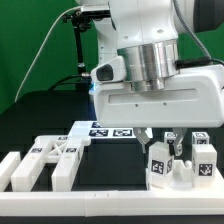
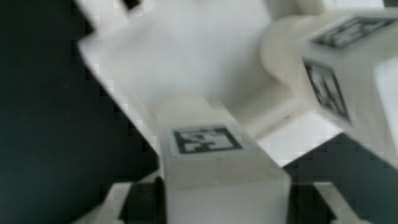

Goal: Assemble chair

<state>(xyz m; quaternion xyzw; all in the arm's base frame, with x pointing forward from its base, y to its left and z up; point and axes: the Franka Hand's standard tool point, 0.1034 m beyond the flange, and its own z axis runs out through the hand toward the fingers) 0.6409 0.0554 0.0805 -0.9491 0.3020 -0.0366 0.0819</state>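
In the wrist view a white chair bar with a square tag runs out from between my gripper. The dark inner faces of the fingers lie against its two sides, so the gripper is shut on it. Beyond the bar lies a wide white chair plate, and a tagged white block stands beside it. In the exterior view my gripper hangs over upright tagged chair pieces at the exterior view's right. Another tagged piece stands next to them.
Several loose tagged chair pieces lie at the exterior view's left. The marker board lies flat behind them. A low white rail runs along the front edge. The arm's big body fills the upper middle.
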